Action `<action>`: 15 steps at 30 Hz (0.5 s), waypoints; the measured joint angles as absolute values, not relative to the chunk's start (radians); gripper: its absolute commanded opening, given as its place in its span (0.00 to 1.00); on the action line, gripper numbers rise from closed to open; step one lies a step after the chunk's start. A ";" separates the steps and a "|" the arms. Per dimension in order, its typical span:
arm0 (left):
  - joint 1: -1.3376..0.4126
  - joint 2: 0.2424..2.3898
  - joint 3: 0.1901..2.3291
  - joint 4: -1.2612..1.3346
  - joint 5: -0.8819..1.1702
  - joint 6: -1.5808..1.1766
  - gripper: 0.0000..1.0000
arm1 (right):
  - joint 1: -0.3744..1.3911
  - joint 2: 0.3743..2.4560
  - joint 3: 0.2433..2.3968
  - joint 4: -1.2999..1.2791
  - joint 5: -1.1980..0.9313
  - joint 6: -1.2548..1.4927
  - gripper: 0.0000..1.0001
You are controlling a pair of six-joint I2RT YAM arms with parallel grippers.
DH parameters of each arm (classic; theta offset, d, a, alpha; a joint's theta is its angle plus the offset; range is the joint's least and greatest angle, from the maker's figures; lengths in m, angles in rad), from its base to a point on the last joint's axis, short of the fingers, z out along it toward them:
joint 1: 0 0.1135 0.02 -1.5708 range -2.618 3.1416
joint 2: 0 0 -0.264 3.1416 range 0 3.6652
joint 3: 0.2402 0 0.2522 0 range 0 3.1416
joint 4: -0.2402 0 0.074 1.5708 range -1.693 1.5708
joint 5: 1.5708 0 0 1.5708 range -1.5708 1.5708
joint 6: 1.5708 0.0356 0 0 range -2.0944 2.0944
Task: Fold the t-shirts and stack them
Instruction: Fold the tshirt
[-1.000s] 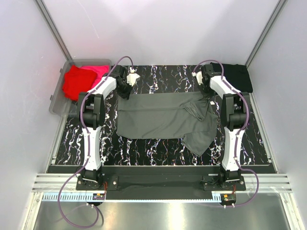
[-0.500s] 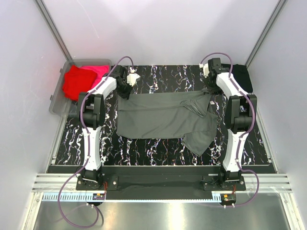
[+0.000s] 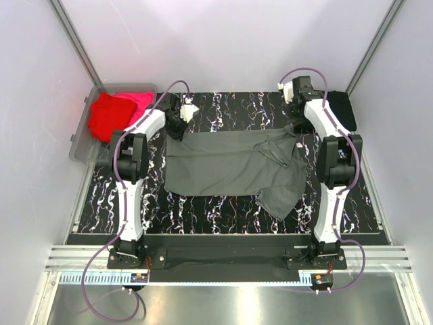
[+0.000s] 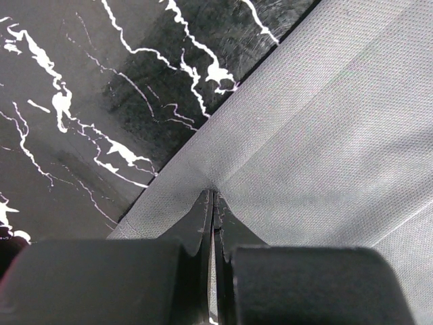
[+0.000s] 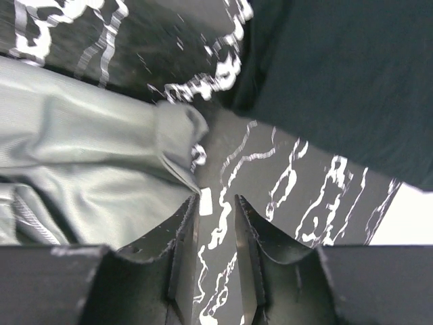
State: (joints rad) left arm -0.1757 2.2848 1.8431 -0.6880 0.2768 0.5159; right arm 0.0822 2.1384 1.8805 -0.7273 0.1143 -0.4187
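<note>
A dark grey t-shirt [image 3: 226,166] lies spread across the black marbled table [image 3: 223,108], its right side bunched and one flap hanging toward the front. My left gripper [image 3: 177,127] is shut on the shirt's far left corner; in the left wrist view the cloth [image 4: 325,135] puckers into the closed left gripper [image 4: 213,202]. My right gripper [image 3: 296,125] stands open just beyond the shirt's far right corner. In the right wrist view only bare table shows inside the right gripper [image 5: 216,203], and the grey cloth [image 5: 88,149] ends beside its left finger. A folded black t-shirt [image 3: 342,108] lies at the far right.
A clear plastic bin [image 3: 80,139] at the far left holds a red shirt [image 3: 105,116] and a pink one [image 3: 139,100]. White walls close in the sides and back. In the right wrist view the black shirt [image 5: 338,68] lies just ahead of the open fingers.
My right gripper has opened, let go of the grey shirt's far right corner and drawn back toward the far edge. The left gripper has kept its hold.
</note>
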 measured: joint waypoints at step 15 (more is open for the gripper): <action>-0.214 2.282 1.839 -0.686 0.268 0.514 0.00 | 0.209 2.273 1.948 -0.732 0.147 -0.513 0.24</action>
State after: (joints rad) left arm -0.2142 2.2822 1.8385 -0.6861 0.2680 0.5144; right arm 0.2092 2.2734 1.9484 -0.7322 0.1474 -0.5129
